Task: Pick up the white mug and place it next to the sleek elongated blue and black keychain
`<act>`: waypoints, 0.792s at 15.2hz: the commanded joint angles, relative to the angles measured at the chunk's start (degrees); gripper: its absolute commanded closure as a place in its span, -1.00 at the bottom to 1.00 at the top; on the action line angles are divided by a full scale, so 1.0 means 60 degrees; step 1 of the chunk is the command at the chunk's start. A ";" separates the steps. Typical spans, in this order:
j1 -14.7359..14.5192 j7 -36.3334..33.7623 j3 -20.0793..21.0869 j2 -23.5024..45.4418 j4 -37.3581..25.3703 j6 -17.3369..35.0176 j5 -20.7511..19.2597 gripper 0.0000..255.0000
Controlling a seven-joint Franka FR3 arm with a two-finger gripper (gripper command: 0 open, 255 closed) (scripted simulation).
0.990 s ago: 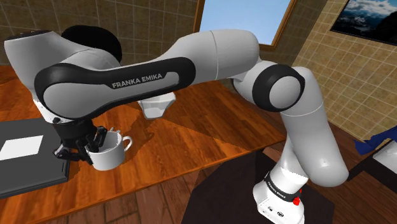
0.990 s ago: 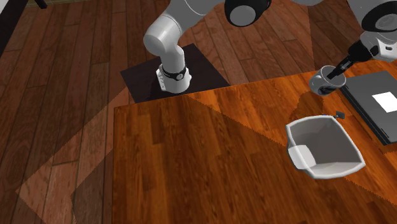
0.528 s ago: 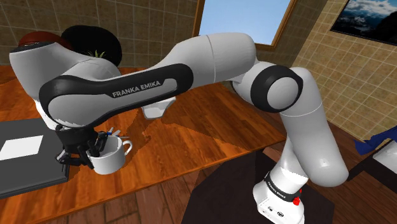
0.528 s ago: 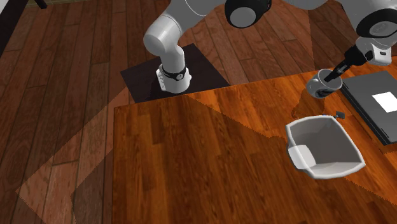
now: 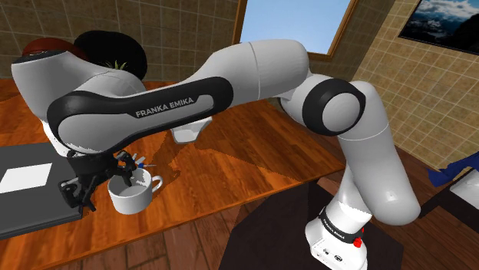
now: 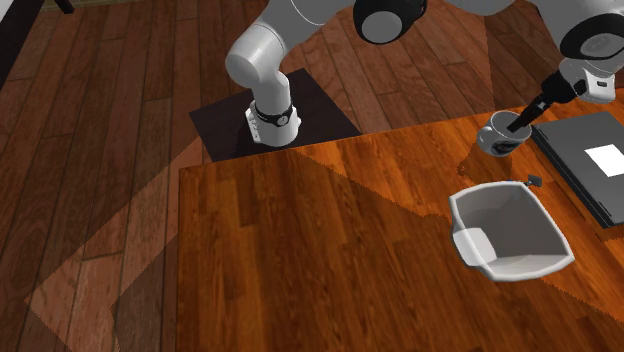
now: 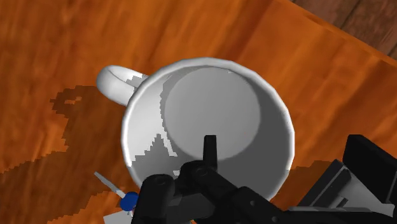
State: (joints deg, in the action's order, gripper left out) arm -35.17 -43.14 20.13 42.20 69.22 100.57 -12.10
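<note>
A white mug stands upright on the wooden desk, close to the desk's near edge and just beside the keychain, whose blue part shows by the mug's wall. The black end effector hovers over the mug with its fingers spread apart, one reaching down inside it and the other outside the wall, neither seen pressing on it. The placing looks all but done, and the risk lies in the withdrawal. A lift that is not straight up could catch the inner finger on the wall and tip the mug or drag it toward the edge, where little desk remains to save it. A sideways sweep could also knock the small keychain away. A dark flat slab with a blank white patch lies close by. The only legible writing is "FRANKA EMIKA" in white capitals on the dark band of the arm; small print on the arm's base is too fine to read.
</note>
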 commanded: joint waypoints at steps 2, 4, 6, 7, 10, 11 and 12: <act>-0.0044 0.0025 0.0006 0.0013 -0.0349 -0.0328 0.0012 -1.00; -0.0162 0.0079 0.0004 0.0108 -0.1164 -0.1032 0.0019 -1.00; -0.0221 0.0101 -0.0002 0.0176 -0.1540 -0.1331 0.0015 -1.00; -0.0220 0.0101 -0.0002 0.0174 -0.1535 -0.1329 0.0016 -1.00; -0.0221 0.0101 -0.0002 0.0176 -0.1540 -0.1331 0.0015 -1.00; -0.0221 0.0101 -0.0002 0.0176 -0.1540 -0.1331 0.0015 -1.00; -0.0221 0.0101 -0.0002 0.0176 -0.1540 -0.1331 0.0015 -1.00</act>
State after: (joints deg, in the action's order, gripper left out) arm -36.50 -42.54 20.12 43.26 59.99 92.60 -12.01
